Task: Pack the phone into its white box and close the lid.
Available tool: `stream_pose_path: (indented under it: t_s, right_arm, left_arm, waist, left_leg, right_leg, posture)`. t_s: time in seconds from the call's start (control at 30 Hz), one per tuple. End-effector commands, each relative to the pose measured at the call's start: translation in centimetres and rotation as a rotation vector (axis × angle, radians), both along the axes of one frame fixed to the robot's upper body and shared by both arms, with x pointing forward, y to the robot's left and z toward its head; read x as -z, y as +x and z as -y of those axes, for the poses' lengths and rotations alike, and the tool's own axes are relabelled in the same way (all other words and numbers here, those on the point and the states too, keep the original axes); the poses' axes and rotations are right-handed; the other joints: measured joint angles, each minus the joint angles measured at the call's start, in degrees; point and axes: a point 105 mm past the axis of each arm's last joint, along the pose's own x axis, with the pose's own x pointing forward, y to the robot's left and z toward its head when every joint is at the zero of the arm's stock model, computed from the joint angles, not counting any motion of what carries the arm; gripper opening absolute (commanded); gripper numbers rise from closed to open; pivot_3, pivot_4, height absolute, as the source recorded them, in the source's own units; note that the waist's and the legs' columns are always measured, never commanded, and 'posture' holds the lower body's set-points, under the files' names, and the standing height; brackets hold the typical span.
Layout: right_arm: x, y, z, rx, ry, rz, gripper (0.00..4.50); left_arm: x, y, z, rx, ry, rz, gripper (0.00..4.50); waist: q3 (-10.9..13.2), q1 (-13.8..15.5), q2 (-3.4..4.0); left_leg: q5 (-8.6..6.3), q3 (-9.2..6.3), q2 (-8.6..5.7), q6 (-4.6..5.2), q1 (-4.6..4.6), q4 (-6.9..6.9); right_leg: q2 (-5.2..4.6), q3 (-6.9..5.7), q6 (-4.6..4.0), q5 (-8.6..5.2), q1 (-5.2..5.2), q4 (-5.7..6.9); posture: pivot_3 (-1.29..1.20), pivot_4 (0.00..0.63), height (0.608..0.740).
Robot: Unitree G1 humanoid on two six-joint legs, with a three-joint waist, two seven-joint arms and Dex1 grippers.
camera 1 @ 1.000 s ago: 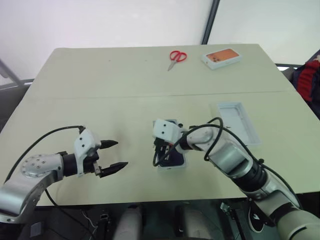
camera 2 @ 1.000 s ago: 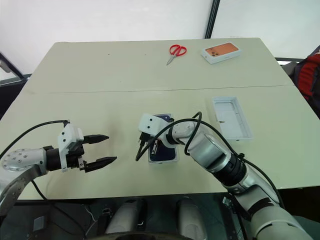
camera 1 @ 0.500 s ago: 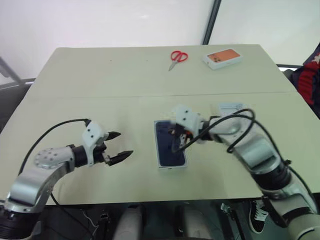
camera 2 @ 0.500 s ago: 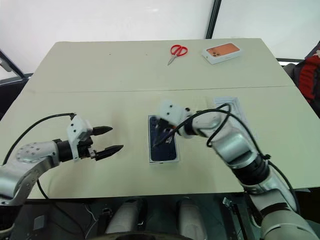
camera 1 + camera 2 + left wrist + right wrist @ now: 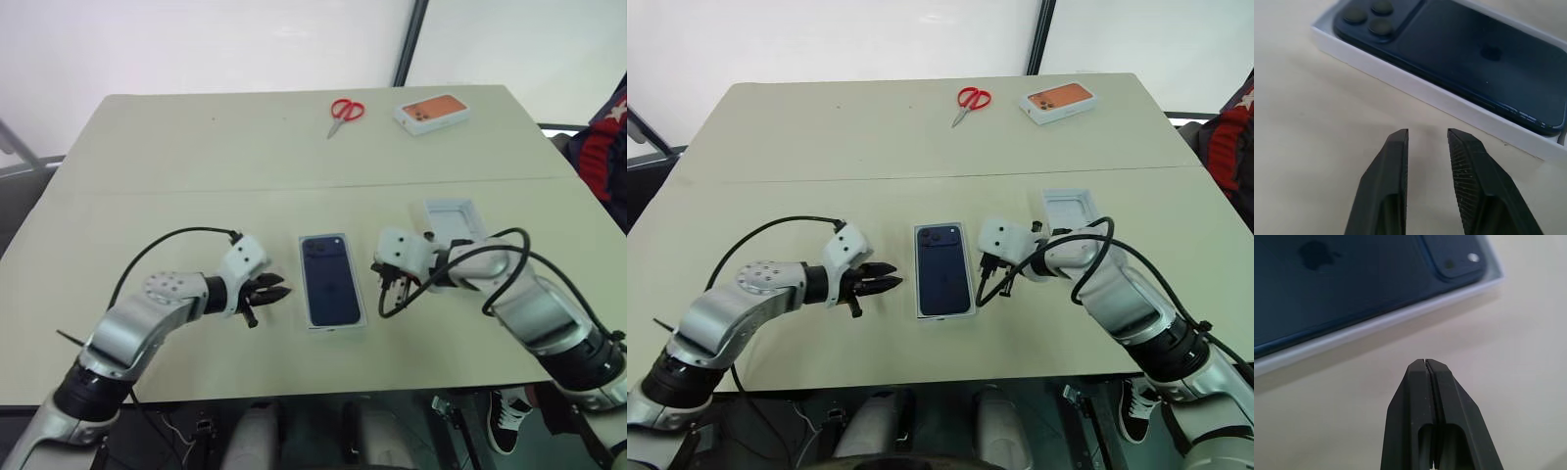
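Phone [image 5: 331, 278] lying back-up in white box [image 5: 333, 320]; left gripper [image 5: 275, 291] narrow beside it, right gripper [image 5: 1425, 364] fully closed, empty.

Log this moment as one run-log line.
phone: in white box, back up | lid: off, right of box | left claw: slightly open, empty | right claw: shut, empty

We could read no words or numbers anywhere; the one sign we made out was a dark apple-shaped logo on the back of the phone [image 5: 1352, 289].
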Motion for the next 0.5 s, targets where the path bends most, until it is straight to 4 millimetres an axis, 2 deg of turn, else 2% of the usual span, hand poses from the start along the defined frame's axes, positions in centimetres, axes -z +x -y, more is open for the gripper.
stream_pose_path:
  t_s: [0.03,0.27,0.5]
  right_arm:
    - [0.0,-0.2,-1.3,-0.042,0.006,0.027,0.00]
    - [0.1,-0.7,-1.9,-0.072,0.012,0.019,0.00]
    - [-0.1,-0.5,0.2,-0.025,-0.030,0.029,0.00]
  left_arm:
    - [-0.4,0.1,1.0,0.053,0.044,0.020,1.22]
    - [-0.3,0.8,3.0,0.097,0.057,0.024,1.22]
    - [-0.1,2.0,6.1,0.110,-0.009,0.008,1.22]
  waist:
    - [0.00,0.07,0.00]
    - [0.00,0.21,0.00]
    - [-0.01,1.00,0.02]
  left_leg:
    - [0.00,-0.02,-0.01,0.00,0.00,0.01]
    - [0.00,-0.02,-0.02,0.00,-0.02,0.06]
    - [-0.01,-0.08,-0.11,0.03,0.00,0.19]
  right_leg:
    - [0.01,-0.01,0.00,0.00,0.00,0.00]
    - [-0.01,-0.02,0.00,0.00,0.02,-0.01]
    - [-0.09,-0.10,0.01,-0.01,0.18,-0.02]
  posture:
    - [0.00,0.150,0.740]
    - [0.00,0.150,0.740]
    - [0.00,0.150,0.740]
